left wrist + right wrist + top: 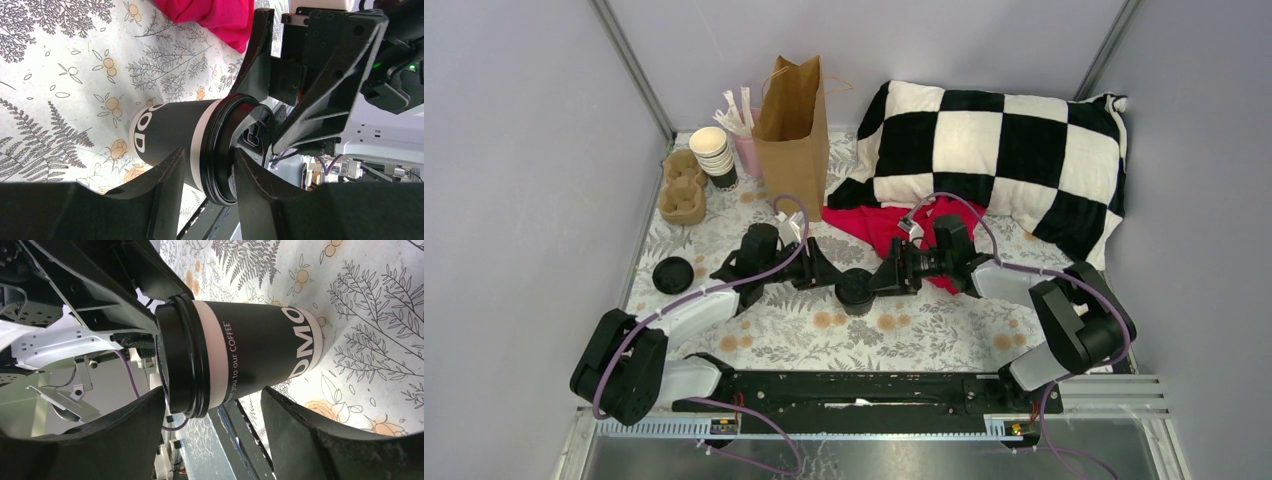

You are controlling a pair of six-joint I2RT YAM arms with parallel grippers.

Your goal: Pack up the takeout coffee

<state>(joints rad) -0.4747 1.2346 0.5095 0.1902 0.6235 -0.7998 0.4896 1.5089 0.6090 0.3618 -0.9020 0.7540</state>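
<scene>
Eyes on the small dark paper cup with white band and round black plastic lid [856, 288]: upright, midway across the floral-print surface [944, 335], flanked by both arms and well apart from the tall brown paper bag [792, 135] at the back. Not packed yet.

On the cup's left, the left gripper [207, 165], jaws roughly half apart and bracketing the lidded top. Cannot tell whether actually touching. Opposite, the right gripper [212, 397], jaws spread wide, gripping nothing.

Probably light, and thin-walled enough to buckle under a hard squeeze. Possibly sloshing if filled, so better kept upright throughout. Smooth coated paper, likely a little slippery.

Best taken just under the lid's rim, on the wall stiffened by the rolled lip. Never by the lid alone, for fear of popping it off. Gentle pressure only, then up over the bag's open mouth and straight down inside.
</scene>
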